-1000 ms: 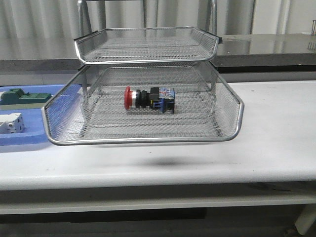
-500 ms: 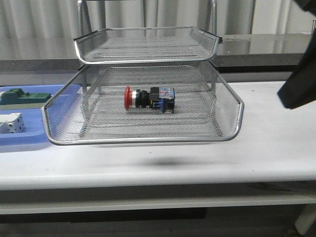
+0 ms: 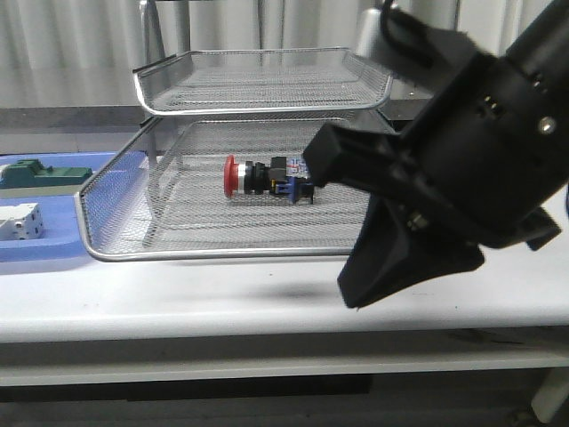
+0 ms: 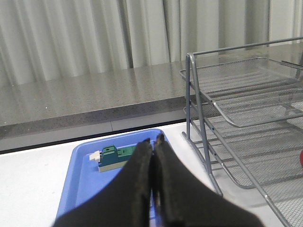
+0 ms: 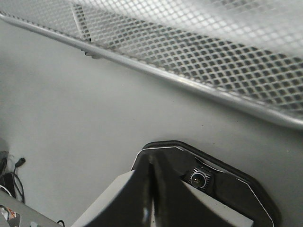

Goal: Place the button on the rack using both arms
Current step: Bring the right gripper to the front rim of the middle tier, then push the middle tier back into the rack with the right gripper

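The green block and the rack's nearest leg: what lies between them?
In the left wrist view, only blue tray floor and bare white table separate green block from rack.

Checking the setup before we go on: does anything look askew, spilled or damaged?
Nothing stands out. The button lies on its side in the rack's pulled-out tray, which looks intact. The right arm fills much of the front view.

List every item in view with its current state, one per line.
button: lying on its side in the pulled-out tray, not gripped
rack: upright, one tray slid forward
left pincer: shut, empty
right pincer: shut, empty, by the tray's front edge
green block: resting in the blue tray
white block: resting in the blue tray
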Tool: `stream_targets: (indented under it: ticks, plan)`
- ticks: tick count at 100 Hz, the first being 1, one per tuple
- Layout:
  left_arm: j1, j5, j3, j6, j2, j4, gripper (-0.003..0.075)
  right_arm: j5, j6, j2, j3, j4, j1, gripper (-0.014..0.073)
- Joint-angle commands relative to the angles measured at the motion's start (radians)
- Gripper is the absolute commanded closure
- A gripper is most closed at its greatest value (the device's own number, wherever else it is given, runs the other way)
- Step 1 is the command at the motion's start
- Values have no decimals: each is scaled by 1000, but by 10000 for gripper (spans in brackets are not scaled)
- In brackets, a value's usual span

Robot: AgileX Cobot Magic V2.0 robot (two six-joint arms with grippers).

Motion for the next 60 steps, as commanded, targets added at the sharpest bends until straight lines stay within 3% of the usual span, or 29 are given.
stream_targets:
  ticks: [1,60]
  plan:
    - [1,-86,-28,-12,10,-14,741,-75,-10,10,-31,33,27,660]
    - [1,-86,-28,-12,10,-14,741,-209,-11,206,-191,-9,46,660]
